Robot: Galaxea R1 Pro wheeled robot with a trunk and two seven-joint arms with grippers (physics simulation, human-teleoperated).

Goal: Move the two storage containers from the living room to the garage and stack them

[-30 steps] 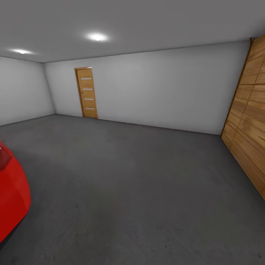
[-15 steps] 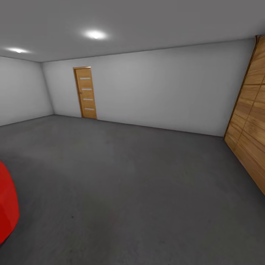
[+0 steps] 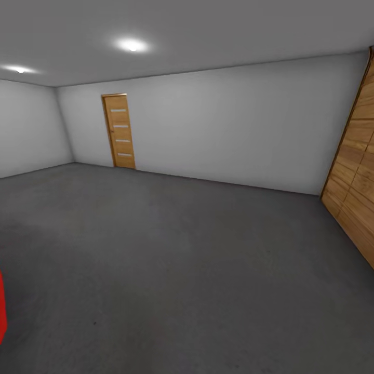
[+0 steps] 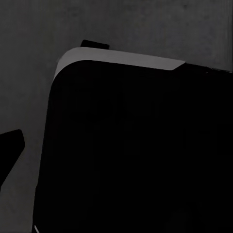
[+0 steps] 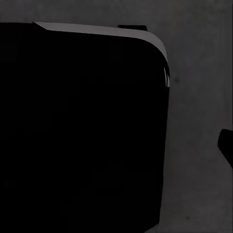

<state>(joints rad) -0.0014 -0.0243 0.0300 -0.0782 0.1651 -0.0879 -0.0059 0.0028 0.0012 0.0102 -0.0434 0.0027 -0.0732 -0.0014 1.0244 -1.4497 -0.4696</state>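
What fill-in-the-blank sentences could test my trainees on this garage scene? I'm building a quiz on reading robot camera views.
1. The floor is dark ____ concrete.
2. The narrow door in the far wall is made of ____.
3. The slatted wooden door stands at the head view's ____ edge.
4. A sliver of a ____ object shows at the head view's left edge.

Missing words: grey; wood; right; red

Dark grey concrete floor, red object at left edge
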